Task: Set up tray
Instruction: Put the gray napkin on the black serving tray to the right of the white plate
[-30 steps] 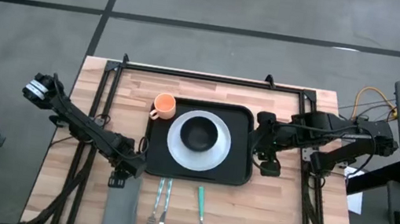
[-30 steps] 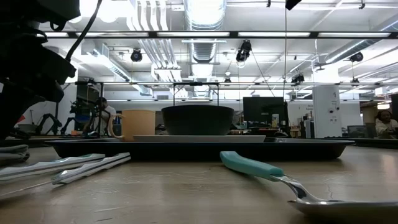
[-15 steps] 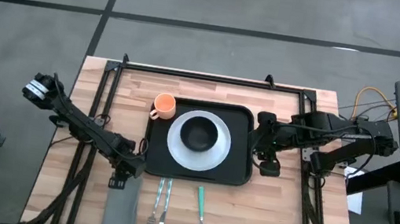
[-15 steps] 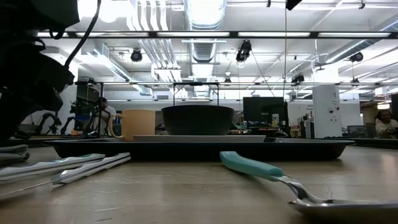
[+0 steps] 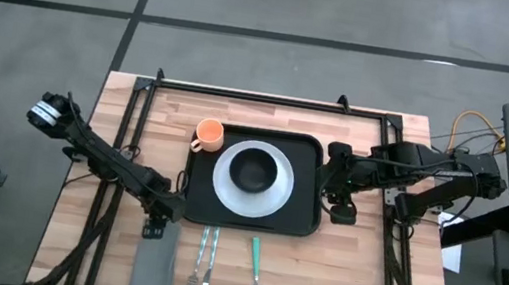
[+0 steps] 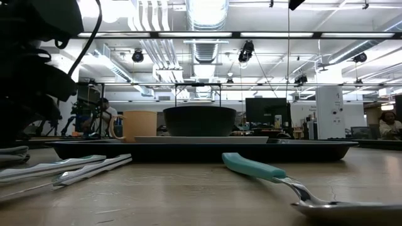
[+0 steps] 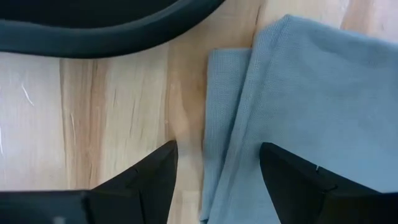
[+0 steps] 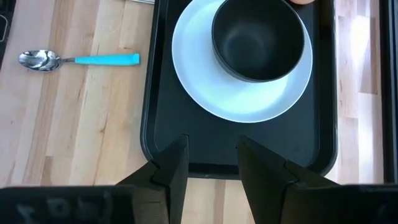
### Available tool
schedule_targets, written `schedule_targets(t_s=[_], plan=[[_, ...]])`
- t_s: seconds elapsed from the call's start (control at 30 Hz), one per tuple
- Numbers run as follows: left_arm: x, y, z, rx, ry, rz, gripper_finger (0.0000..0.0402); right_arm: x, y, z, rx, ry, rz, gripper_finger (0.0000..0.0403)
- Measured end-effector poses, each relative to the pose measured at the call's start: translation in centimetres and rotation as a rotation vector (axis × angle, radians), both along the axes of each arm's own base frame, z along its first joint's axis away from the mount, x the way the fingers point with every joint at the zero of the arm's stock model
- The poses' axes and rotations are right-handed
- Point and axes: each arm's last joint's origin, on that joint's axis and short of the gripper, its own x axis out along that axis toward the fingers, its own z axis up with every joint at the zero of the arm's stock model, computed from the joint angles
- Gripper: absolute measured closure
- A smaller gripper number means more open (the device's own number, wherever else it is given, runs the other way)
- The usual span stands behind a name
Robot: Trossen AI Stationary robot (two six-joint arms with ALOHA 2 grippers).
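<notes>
Mostly cropped: tray; left tool wide over napkin; right tool wide.

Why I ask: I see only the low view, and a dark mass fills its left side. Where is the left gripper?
Observer: The left gripper hangs over the napkin's tray-side end, just off the tray's front-left corner.
Operator: Open or shut?
Observer: Open. In the left wrist view its fingers straddle the napkin's folded edge and grip nothing.
Operator: And the right one?
Observer: The right gripper is open over the tray's right rim.
</notes>
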Motion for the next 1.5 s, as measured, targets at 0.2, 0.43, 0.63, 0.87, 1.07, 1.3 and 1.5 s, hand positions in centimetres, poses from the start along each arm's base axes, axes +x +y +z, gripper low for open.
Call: schedule_targets(t_s=[0.2,0.43,0.63,0.87,1.07,1.3,1.5], plan=[[0.0,-0.1,-0.1,-0.011,0.006,0.040,0.0219,0.0,0.0,0.0,0.004,-0.001,-0.007,0.0280],[0.2,-0.8,0.2,-0.045,-0.013,0.013,0.0225,-0.1,0.0,-0.1,0.008,0.017,-0.015,0.0280],[0.1,-1.4,-0.2,-0.030,-0.001,-0.010,0.0225,-0.2,0.0,-0.1,0.007,0.024,-0.016,0.0280],[0.4,-1.6,-2.6,0.041,0.111,0.028,0.0225,-0.2,0.0,-0.1,0.007,0.024,-0.016,0.0280],[0.7,-1.7,-2.9,0.056,0.134,0.035,0.0243,-0.2,0.0,-0.1,0.013,0.024,-0.013,0.0280],[0.7,-1.6,-2.2,0.077,0.088,0.059,0.0377,-0.2,0.0,-0.1,0.013,0.025,-0.013,0.0280],[0.9,-1.7,-2.1,0.068,0.090,0.122,0.0399,-0.2,0.0,-0.1,0.013,0.024,-0.012,0.0280]])
